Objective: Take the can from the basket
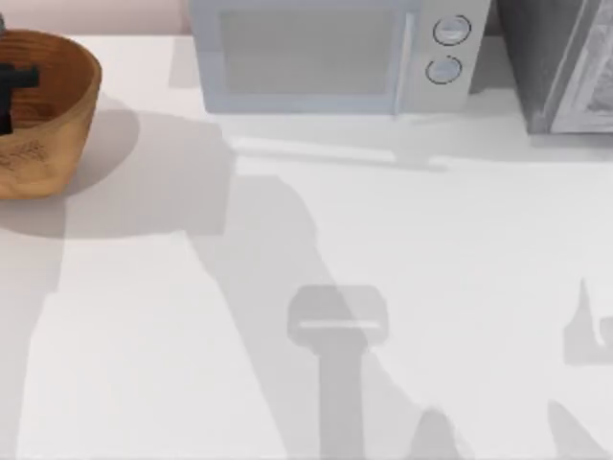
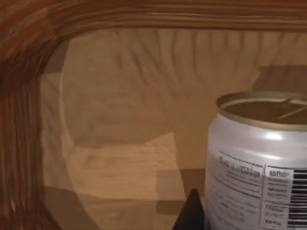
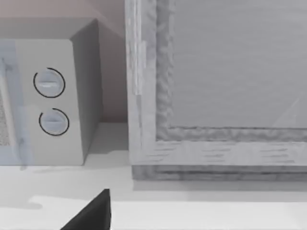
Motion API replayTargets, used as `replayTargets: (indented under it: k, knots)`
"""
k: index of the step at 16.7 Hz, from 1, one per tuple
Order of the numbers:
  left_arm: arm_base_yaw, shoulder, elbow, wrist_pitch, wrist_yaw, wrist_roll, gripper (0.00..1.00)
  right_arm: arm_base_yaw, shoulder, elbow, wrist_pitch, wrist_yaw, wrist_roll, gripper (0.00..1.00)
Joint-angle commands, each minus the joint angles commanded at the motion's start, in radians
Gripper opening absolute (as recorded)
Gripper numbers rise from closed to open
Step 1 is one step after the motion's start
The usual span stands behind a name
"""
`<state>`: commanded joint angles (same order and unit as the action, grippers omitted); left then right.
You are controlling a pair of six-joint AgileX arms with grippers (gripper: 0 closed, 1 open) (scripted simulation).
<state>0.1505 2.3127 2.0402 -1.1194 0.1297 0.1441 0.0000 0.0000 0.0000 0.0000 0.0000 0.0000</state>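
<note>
The basket (image 1: 67, 115) is a round orange-brown woven bowl at the table's far left, partly cut off by the top view's edge. My left gripper (image 1: 13, 84) shows as a dark shape reaching down inside it. In the left wrist view the can (image 2: 259, 163) stands upright on the basket's floor (image 2: 120, 158). It has a silvery-white body with printed text, a barcode and a rimmed top. A dark tip of my left gripper (image 2: 191, 213) sits right beside the can's wall. The ribbed basket rim (image 2: 29, 72) curves around behind.
A white microwave (image 1: 326, 53) stands at the back middle, and a grey cabinet (image 1: 565, 62) at the back right. My right gripper (image 3: 91, 214) is parked, facing the microwave's knobs (image 3: 49, 82) and the cabinet (image 3: 216, 96). Arm shadows lie across the white table (image 1: 335, 335).
</note>
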Motion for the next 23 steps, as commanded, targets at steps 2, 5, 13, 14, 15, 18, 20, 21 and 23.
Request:
replayTargets:
  k: [2, 5, 13, 14, 15, 18, 20, 21, 23]
  knots:
    - [-0.008, -0.133, -0.125, 0.06, -0.009, -0.009, 0.0, 0.0, 0.0, 0.0, 0.0, 0.0, 0.0, 1.0]
    - [-0.024, -0.408, -0.372, 0.187, -0.025, -0.025, 0.0, 0.0, 0.0, 0.0, 0.0, 0.0, 0.0, 1.0]
    - [-0.082, -1.409, -1.171, 0.679, -0.078, -0.074, 0.0, 0.0, 0.0, 0.0, 0.0, 0.0, 0.0, 1.0]
    - [-0.09, -1.533, -1.276, 0.738, -0.085, -0.081, 0.0, 0.0, 0.0, 0.0, 0.0, 0.0, 0.0, 1.0]
    - [-0.097, -1.65, -1.381, 0.795, -0.091, -0.088, 0.0, 0.0, 0.0, 0.0, 0.0, 0.0, 0.0, 1.0]
    - [-0.118, -1.95, -1.671, 0.942, -0.107, -0.108, 0.0, 0.0, 0.0, 0.0, 0.0, 0.0, 0.0, 1.0]
    - [-0.131, -2.102, -1.825, 1.017, -0.116, -0.121, 0.0, 0.0, 0.0, 0.0, 0.0, 0.0, 0.0, 1.0]
    - [-0.136, -2.163, -1.887, 1.047, -0.12, -0.127, 0.0, 0.0, 0.0, 0.0, 0.0, 0.0, 0.0, 1.0]
    - [-0.145, -2.254, -1.98, 1.091, -0.126, -0.137, 0.0, 0.0, 0.0, 0.0, 0.0, 0.0, 0.0, 1.0]
